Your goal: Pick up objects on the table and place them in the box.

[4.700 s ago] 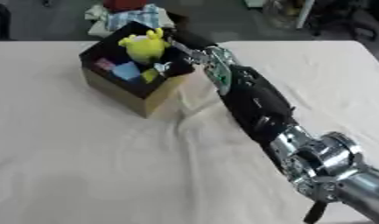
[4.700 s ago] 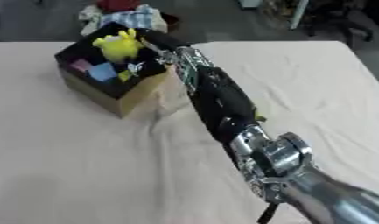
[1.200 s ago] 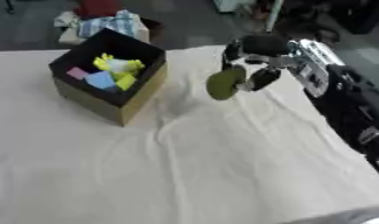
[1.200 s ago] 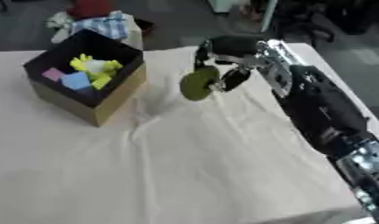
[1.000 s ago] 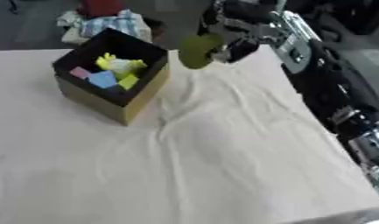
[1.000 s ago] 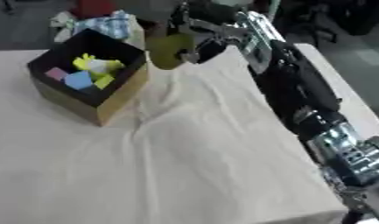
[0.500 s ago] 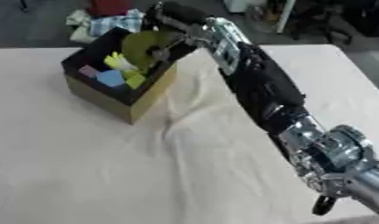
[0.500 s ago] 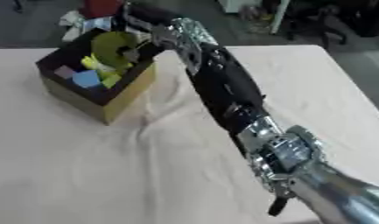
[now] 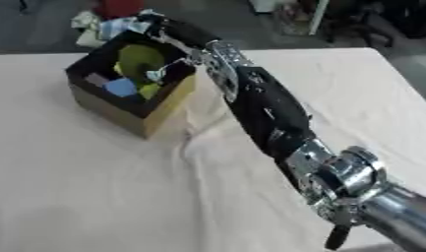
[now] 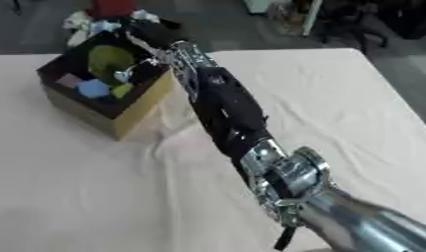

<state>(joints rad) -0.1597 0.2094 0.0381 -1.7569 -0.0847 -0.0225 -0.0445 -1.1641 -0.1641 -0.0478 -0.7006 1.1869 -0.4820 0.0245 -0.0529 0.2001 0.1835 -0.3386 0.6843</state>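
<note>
The right robot hand [image 9: 168,59] has travelled from the right side of the desk, where it carried the olive-green rounded object [image 9: 140,60] in the air a second ago, to the far left, and now reaches down into the open black-lined cardboard box [image 9: 164,110]. The green object now sits inside the box, above the blue block [image 9: 121,87] and the other small coloured pieces. The fingers are spread wide open and have let go of it. By my reading the placing step is nearly finished: only the withdrawal remains. The cream cloth-covered desk [image 9: 95,187] shows no other loose object in view. The left robot hand does not appear.
</note>
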